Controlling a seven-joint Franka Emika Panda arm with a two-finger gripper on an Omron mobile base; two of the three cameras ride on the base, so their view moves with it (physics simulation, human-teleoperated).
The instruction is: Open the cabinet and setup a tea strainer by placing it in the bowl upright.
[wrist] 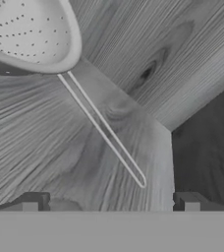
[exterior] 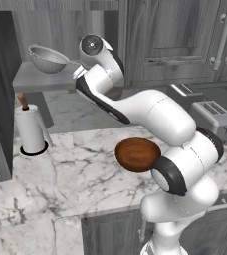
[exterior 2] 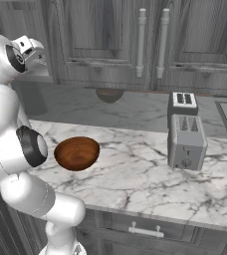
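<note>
Silver mesh tea strainer (wrist: pixel 28 32) sits on the cabinet shelf (exterior: pixel 36 79), fingers (wrist: pixel 109 205) spread wide and empty over its thin handle — closing off-centre could skid it away from the bowl (exterior: pixel 138 154) on the desk (exterior: pixel 60 184).

**White arm, dark joints**

The arm (exterior: pixel 155 117) is built of glossy white, rounded shells, fat and smooth like stacked capsules. Black bands ring the joints, and a black strip runs along the underside of the forearm link. One round end cap near the wrist is dark grey with a small bright centre. The lower links swell into bulbous white segments above a narrower white column. In the hand view the two fingers (wrist: pixel 33 202) are small, dark grey, blocky tips with paler faces.
</note>
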